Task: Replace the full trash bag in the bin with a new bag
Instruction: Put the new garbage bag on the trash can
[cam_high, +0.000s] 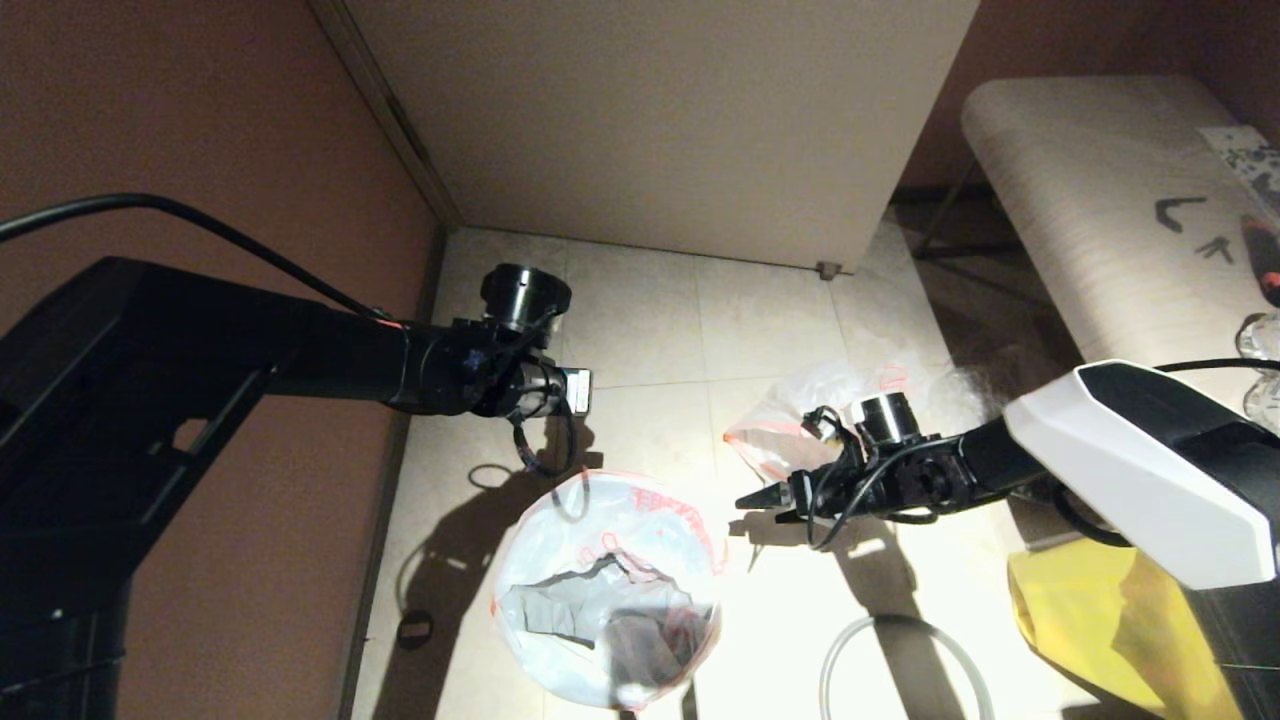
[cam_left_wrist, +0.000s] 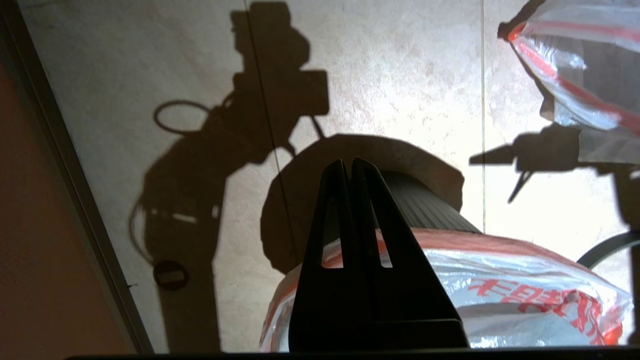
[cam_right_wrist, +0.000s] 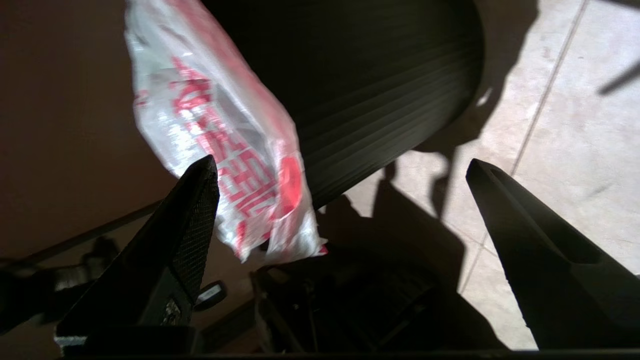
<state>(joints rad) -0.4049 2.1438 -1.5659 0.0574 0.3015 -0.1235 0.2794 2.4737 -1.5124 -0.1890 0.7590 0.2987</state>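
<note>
The black bin (cam_high: 640, 690) stands on the tiled floor; its ribbed wall shows in both wrist views (cam_left_wrist: 425, 205) (cam_right_wrist: 380, 75). A limp white bag with red print, the new bag (cam_high: 600, 530), lines the bin and is folded over its rim (cam_left_wrist: 500, 280), with one flap hanging down the side (cam_right_wrist: 225, 140). A puffed-up look-alike bag, apparently the full trash bag (cam_high: 790, 415) (cam_left_wrist: 575, 75), lies on the floor beyond the bin. My left gripper (cam_left_wrist: 347, 162) hangs shut and empty over the bin's far-left rim. Just right of the rim, my right gripper (cam_high: 765, 505) (cam_right_wrist: 340, 161) is open beside the flap.
The grey rim ring (cam_high: 832, 648) lies on the floor right of the bin. A yellow bag (cam_high: 1090, 610) sits at the near right. A pale bench (cam_high: 1090, 200) stands far right, a white cabinet (cam_high: 660, 120) behind, and a brown wall (cam_high: 200, 120) on the left.
</note>
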